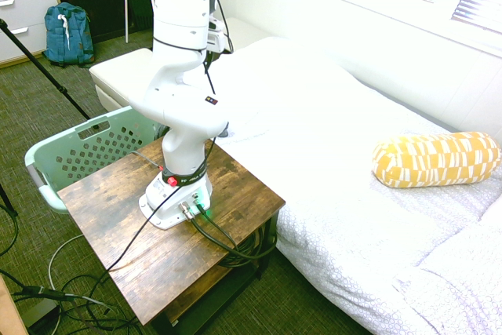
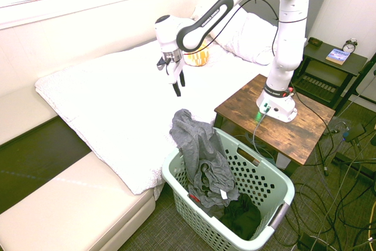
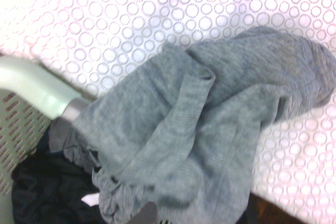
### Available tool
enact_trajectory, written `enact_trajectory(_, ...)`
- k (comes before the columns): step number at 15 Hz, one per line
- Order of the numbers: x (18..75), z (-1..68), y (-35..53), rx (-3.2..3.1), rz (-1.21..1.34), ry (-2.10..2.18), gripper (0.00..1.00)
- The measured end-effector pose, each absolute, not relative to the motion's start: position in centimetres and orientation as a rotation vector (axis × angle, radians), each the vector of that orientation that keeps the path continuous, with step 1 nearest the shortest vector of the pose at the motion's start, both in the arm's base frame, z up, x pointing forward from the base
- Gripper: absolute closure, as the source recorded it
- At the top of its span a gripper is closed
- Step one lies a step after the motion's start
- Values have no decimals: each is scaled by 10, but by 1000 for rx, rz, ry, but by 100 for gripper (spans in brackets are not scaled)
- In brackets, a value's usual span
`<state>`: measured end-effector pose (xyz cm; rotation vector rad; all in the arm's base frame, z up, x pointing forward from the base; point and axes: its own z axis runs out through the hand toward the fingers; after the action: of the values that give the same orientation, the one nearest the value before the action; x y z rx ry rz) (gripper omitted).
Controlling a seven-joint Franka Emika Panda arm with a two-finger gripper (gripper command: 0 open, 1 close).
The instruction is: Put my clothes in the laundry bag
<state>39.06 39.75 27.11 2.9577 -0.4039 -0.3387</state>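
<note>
One dark grey fabric garment [image 2: 198, 151] drapes over the mint-green perforated plastic basket's rim [image 2: 176, 181], lower centre; the gripper [image 2: 177, 88] hangs above, fingers spread, empty.

One grey garment [image 2: 197, 145], one laundry basket [image 2: 276, 187], one yellow pillow [image 1: 436, 158], one wooden table [image 1: 235, 194], one blue backpack [image 1: 67, 34].

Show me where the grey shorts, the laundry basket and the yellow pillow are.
grey shorts [image 2: 197, 145], second exterior view, the fabric draped over the rim.
laundry basket [image 2: 267, 171], second exterior view, on its rolled rim.
yellow pillow [image 1: 435, 158], first exterior view, its middle.
</note>
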Motion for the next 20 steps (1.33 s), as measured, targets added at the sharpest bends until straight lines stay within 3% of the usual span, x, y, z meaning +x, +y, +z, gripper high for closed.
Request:
enact_trajectory(6,442,138,389,2874,-387,-354,0)
enact_trajectory(9,456,117,364,2850,-383,-313,0)
enact_trajectory(17,430,53,359,2807,-425,-166,0)
enact_trajectory(18,427,50,362,2805,-426,-155,100)
enact_trajectory(20,424,49,366,2808,-426,-128,100)
